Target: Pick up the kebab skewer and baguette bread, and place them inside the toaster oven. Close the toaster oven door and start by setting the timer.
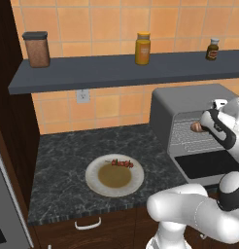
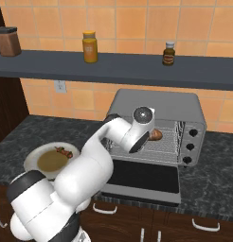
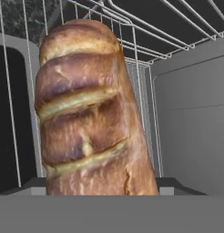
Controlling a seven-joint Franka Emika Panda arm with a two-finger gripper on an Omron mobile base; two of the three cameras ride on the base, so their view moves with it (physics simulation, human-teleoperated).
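Observation:
My gripper (image 1: 203,128) is shut on the baguette bread (image 3: 91,118), a light-brown scored loaf, and holds it at the mouth of the grey toaster oven (image 2: 156,101). The loaf's end (image 2: 156,135) sticks out over the wire rack (image 2: 171,142). In the hand view the rack wires (image 3: 145,27) and the grey inner walls lie behind the loaf. The toaster oven door (image 2: 144,177) hangs open, folded down flat in front. The kebab skewer (image 1: 121,164) lies on the far edge of a white plate (image 1: 92,182) on the counter to the left.
Small knobs (image 2: 190,146) line the oven's right side. A dark shelf (image 1: 92,73) above the counter carries a brown canister (image 1: 37,48), a yellow jar (image 1: 143,47) and a small dark bottle (image 1: 212,49). Dark cabinetry (image 1: 9,121) bounds the counter on the left.

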